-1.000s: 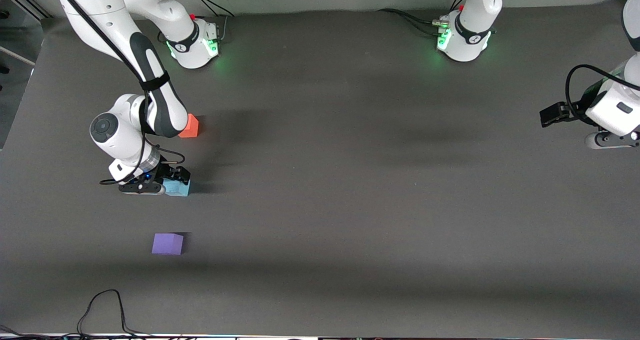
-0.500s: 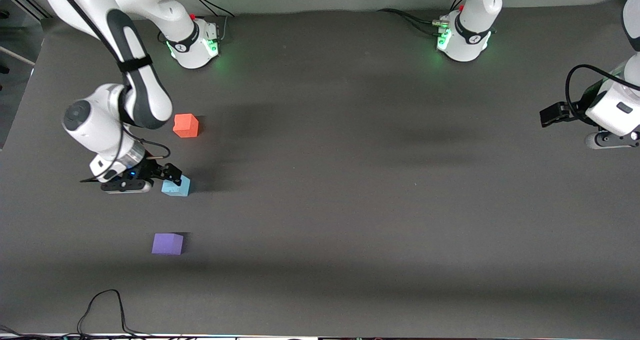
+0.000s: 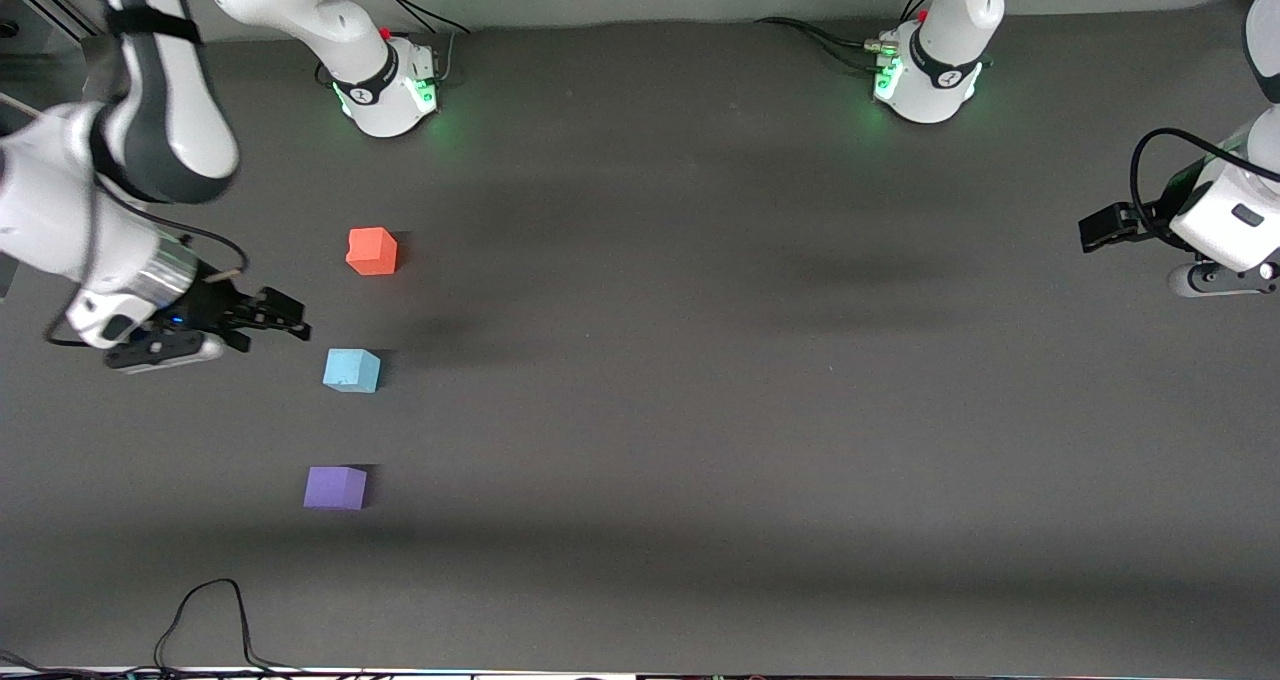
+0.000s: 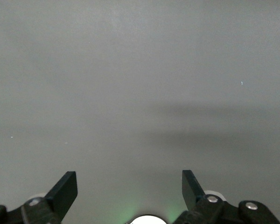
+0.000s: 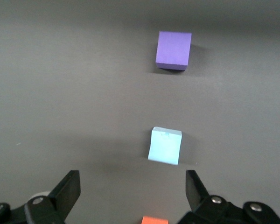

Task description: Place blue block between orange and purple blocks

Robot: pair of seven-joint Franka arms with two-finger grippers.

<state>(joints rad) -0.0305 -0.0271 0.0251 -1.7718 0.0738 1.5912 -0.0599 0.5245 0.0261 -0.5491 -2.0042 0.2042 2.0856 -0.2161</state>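
Note:
The blue block (image 3: 351,370) sits on the dark table in a line with the orange block (image 3: 372,251), which is farther from the front camera, and the purple block (image 3: 335,487), which is nearer. My right gripper (image 3: 288,318) hangs open and empty, high above the table, nearly over the blue block. In the right wrist view, the purple block (image 5: 173,50), blue block (image 5: 164,146) and the edge of the orange block (image 5: 154,220) lie ahead of the open right gripper (image 5: 132,178). My left gripper (image 3: 1098,230) waits open at the left arm's end; its wrist view shows the left gripper (image 4: 129,176) over bare table.
The two arm bases (image 3: 385,85) (image 3: 925,75) stand along the table's edge farthest from the front camera. A black cable (image 3: 210,610) loops on the table near the front edge, nearer to the camera than the purple block.
My right gripper, which stood around the blue block, has risen nearly straight up, high above the table. The blue block stays where it was. The left arm has not moved.

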